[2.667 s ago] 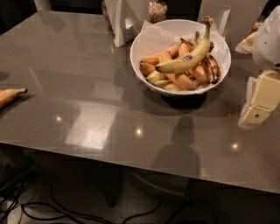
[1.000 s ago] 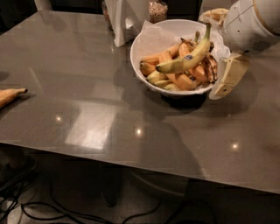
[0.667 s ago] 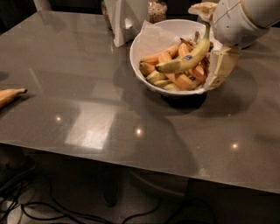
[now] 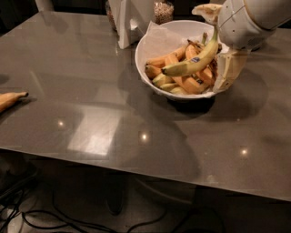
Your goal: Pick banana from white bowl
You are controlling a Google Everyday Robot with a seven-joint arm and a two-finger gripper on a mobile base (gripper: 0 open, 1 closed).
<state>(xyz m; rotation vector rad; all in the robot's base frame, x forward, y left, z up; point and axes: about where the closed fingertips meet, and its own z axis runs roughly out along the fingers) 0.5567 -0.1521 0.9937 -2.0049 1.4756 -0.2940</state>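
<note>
A large round white bowl (image 4: 142,51) with a wide rim stands on the far right part of a glossy grey desk (image 4: 113,113). It is lined with crinkled white paper (image 4: 159,35) and holds a heap of fruit. The long, curved greenish-yellow banana (image 4: 188,66) lies on top of the heap, running across the bowl. Its blunt end points left, and its long stem rises toward the upper right. A small dark blue sticker shows on its side. Under and around it lie shorter orange-toned bananas (image 4: 175,60).

The robot's pale rounded arm (image 4: 248,20) comes in from the upper right corner. Its cream-coloured pincer (image 4: 209,48) hangs over the right side of the bowl and stands wide. One finger (image 4: 207,10) reaches out above the far rim. The other finger (image 4: 229,68) slants down just beside the near right rim. The banana's stem end lies in the gap between them, but whether either finger touches it cannot be told.

Behind the bowl stand a white upright object (image 4: 127,22) and a clear jar with pale grainy contents (image 4: 163,10). Well apart, at the desk's left edge, lies a single yellow-orange banana (image 4: 9,100), partly cut off by the frame. Dark cables (image 4: 45,214) trail on the floor beneath the desk.
</note>
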